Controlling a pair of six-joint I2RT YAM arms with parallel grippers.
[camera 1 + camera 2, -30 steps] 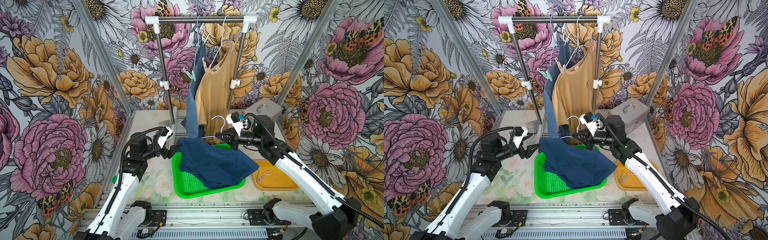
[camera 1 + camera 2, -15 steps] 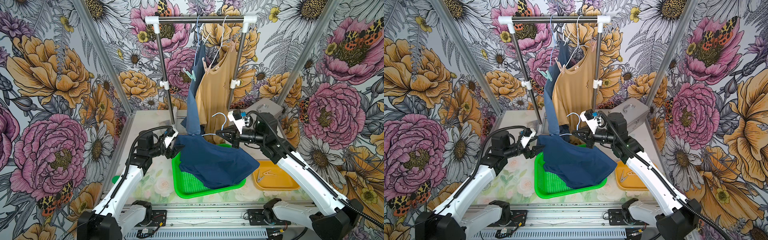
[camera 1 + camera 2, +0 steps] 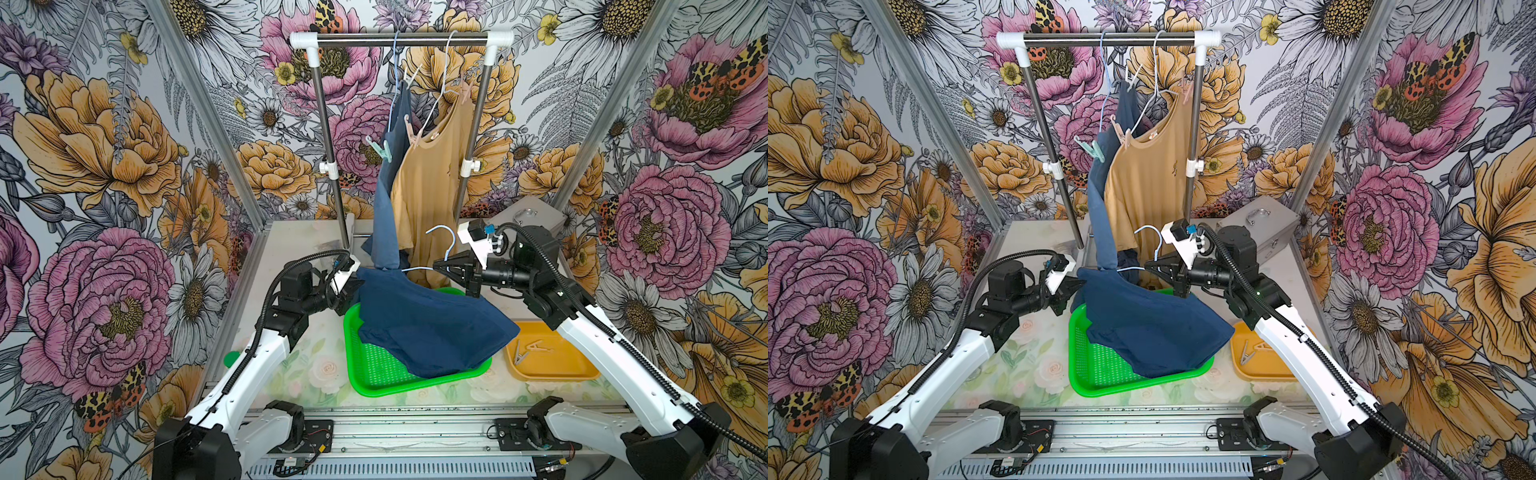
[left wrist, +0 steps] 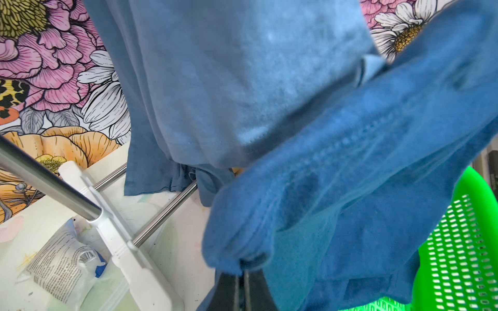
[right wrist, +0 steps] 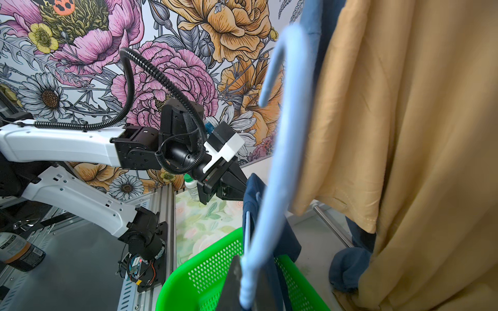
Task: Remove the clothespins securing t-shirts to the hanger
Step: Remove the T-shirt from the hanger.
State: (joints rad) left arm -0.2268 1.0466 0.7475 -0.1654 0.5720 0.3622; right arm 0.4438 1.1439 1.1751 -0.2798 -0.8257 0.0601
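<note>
Cloth at the edge of the navy shirt [image 3: 432, 328] is pinched in the closed left hand [image 3: 352, 286] and its hanger [image 5: 283, 134] is clamped in the closed right hand [image 3: 435, 263], seemingly so that they can be pulled apart over the basket [image 3: 374, 388] below both hands. Two clothespins [image 3: 527, 350] are seen in the tray [image 3: 561, 368] near the right hand; a mint clothespin [image 3: 380, 148] is clipped to the blue shirt [image 3: 384, 216] beyond the hands.
</note>
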